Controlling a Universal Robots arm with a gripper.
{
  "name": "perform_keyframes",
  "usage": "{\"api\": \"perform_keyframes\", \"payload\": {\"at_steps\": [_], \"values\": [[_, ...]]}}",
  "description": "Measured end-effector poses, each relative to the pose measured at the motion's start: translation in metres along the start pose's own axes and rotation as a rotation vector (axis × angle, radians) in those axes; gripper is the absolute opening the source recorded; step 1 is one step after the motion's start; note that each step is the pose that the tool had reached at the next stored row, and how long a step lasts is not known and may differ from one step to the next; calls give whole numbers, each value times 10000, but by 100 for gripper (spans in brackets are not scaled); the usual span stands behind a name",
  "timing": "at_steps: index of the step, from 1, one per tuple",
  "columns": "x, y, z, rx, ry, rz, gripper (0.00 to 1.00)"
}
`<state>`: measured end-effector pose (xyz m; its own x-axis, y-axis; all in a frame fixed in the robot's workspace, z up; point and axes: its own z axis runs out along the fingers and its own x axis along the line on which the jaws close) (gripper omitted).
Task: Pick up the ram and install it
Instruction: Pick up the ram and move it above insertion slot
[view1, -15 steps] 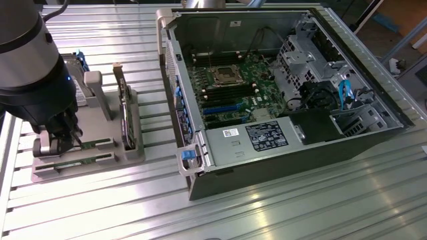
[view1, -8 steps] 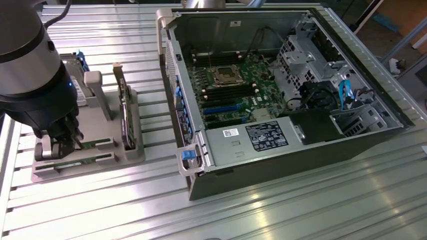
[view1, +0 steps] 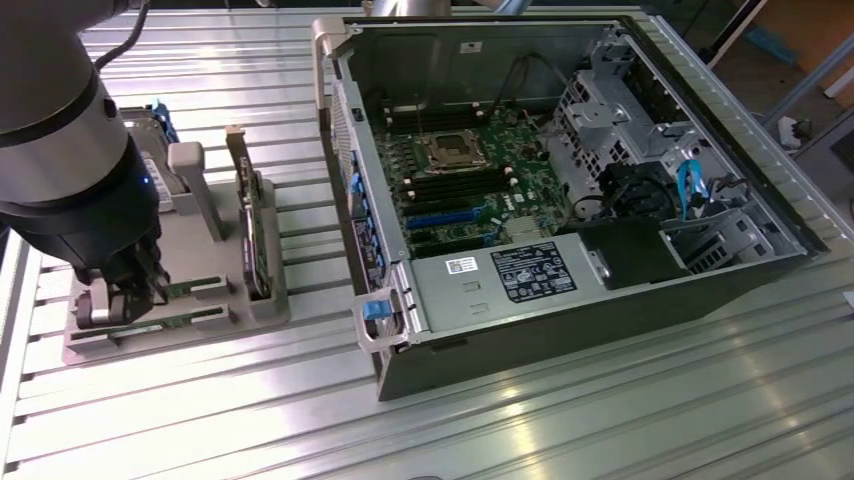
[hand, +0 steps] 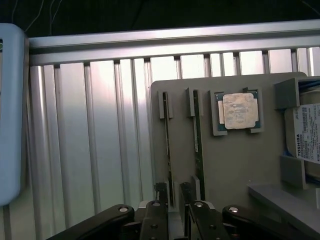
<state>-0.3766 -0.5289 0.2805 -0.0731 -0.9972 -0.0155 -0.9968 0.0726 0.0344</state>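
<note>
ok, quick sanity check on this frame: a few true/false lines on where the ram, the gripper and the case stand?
1. The ram and its twin both stand in slots of the grey holder. True.
2. The gripper hangs over the PC case. False: it is down at the holder, to the exterior view's left of the case.
3. The gripper has the ram lifted clear. False: its jaws are open, one on either side of the ram's end, and the ram sits in its slot.
4. The processor chip lies in a recess of the holder. True.
5. The case is closed. False: it is open, with the motherboard exposed.
</note>
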Motion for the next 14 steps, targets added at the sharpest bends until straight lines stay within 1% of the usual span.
{"api": "perform_keyframes", "payload": {"at_steps": [3,14], "values": [[3,-1,49,0,0,0,24],[7,-5,171,0,0,0,24]]}}
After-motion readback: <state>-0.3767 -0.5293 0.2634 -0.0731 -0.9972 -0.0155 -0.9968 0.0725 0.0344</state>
